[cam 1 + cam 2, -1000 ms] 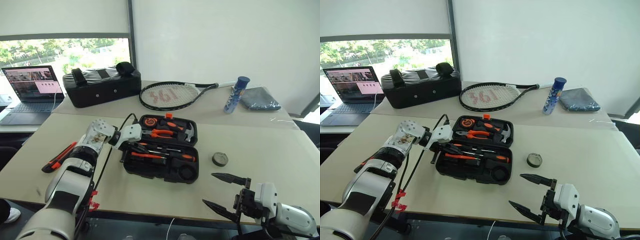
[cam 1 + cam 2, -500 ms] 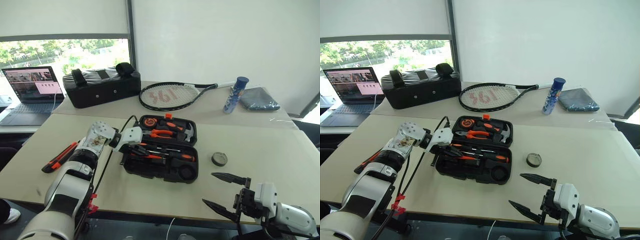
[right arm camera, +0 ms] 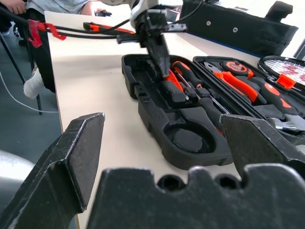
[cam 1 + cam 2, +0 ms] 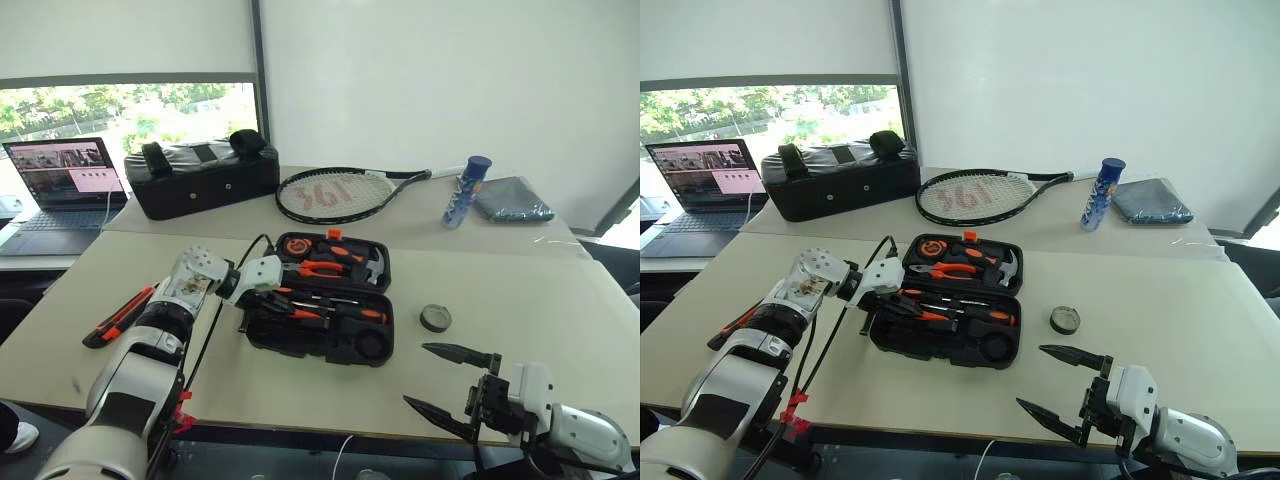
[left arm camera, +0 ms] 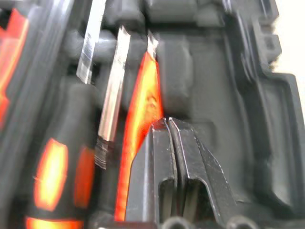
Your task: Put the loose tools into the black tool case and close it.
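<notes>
The black tool case (image 4: 320, 310) lies open and flat on the desk (image 4: 560, 300), lid half on the far side of the left claw (image 4: 902, 304) and tray half directly beneath it. That claw is pressed fully shut, its two tips side by side over the tray's near-left slots. In the left wrist view the tips sit against the thin orange screwdriver (image 5: 139, 119); nothing is seen clamped between them. My judgement is that the shut tips are being used as a pusher, to seat the screwdriver into its moulded slot.

The thin orange screwdriver lies in its slot with its long axis running along the length of the tray, handle under the claw tips and metal tip leading away from them. The black-and-orange-handled screwdrivers (image 4: 345, 312) lie parallel to it in the neighbouring slots, just beyond the claw.

Two tools remain outside the case. The utility knife (image 4: 118, 316) lies on the desk to the left of the left claw, on the far side of that arm from the case, its long axis slanting away from the desk's near edge. The tape roll (image 4: 435, 318) lies flat on the desk ahead of the right claw (image 4: 450, 388), between that claw and the case's right end. The round recess in the tray's near-right corner is empty; I judge it is meant for the roll.

The right claw stands wide open and holds nothing, low over the near desk edge, well apart from the case; it appears parked.
</notes>
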`<state>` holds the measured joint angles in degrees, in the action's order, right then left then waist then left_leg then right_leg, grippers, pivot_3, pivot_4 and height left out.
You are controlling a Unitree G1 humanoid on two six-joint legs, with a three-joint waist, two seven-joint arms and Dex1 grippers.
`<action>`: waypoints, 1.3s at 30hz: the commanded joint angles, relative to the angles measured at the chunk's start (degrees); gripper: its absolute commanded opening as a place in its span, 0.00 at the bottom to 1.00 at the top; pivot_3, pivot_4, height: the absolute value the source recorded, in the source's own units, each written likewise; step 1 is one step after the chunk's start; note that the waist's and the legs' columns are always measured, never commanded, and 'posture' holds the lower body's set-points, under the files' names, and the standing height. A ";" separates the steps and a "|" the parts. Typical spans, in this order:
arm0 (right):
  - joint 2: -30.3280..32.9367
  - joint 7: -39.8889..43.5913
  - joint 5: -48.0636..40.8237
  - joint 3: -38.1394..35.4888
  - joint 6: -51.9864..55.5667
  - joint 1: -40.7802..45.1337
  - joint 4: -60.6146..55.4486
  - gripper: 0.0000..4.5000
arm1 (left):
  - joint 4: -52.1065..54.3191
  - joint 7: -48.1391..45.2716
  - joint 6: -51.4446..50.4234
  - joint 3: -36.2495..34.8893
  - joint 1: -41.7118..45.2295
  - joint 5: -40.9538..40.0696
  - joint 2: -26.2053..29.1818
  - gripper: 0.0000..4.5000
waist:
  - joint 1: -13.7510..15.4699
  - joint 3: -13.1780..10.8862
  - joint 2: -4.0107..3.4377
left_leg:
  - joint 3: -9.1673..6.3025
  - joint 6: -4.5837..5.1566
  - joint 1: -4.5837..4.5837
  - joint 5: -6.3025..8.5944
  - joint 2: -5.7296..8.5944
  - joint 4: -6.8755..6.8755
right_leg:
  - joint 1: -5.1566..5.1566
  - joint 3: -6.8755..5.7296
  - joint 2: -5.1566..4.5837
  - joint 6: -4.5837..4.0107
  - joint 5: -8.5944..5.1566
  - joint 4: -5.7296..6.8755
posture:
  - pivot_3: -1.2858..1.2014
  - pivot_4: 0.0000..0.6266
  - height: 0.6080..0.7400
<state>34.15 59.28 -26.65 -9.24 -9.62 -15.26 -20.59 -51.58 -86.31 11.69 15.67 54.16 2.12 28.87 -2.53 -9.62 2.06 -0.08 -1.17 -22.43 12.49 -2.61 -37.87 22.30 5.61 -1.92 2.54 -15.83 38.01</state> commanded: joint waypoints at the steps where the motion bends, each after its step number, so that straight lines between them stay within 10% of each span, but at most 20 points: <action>1: -0.22 -0.24 -0.42 -0.26 -1.17 0.47 -0.64 1.00 | 1.31 -1.77 -1.36 -2.52 0.08 -2.81 0.20 0.03 | 0.00 0.00 0.01 | 0.00 0.00 -0.01 0.00 0.01 0.00 | 0.01 0.01 0.00 0.00 0.00 -0.01 | 0.52 0.24 1.00; 31: -0.65 -0.53 -0.12 -0.34 -1.20 0.16 -0.63 1.00 | -1.44 3.74 -0.64 -1.69 -0.13 1.78 -1.08 0.03 | 0.14 -0.01 0.01 | -0.03 0.00 -0.29 0.00 0.01 0.00 | 0.20 -0.04 -0.01 0.00 0.00 -0.09 | 0.52 0.24 1.00; 39: -0.91 -0.30 -1.94 -1.19 -1.03 -0.52 -1.90 1.00 | 12.00 -2.31 -4.57 -12.56 -6.93 -13.40 2.39 0.03 | -0.01 -0.01 0.01 | -0.03 0.00 -0.40 0.00 -0.02 0.00 | 0.33 -0.04 0.00 -0.01 0.01 -0.06 | 0.52 0.24 1.00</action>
<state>33.20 58.74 -26.16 -9.21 -9.62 -15.32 -20.23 -46.38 -86.67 10.99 8.07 48.90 -5.01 28.19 -2.54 -9.63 2.06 -0.11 -1.17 -22.90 12.49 -2.63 -37.87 22.73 5.57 -1.92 2.52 -15.82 37.95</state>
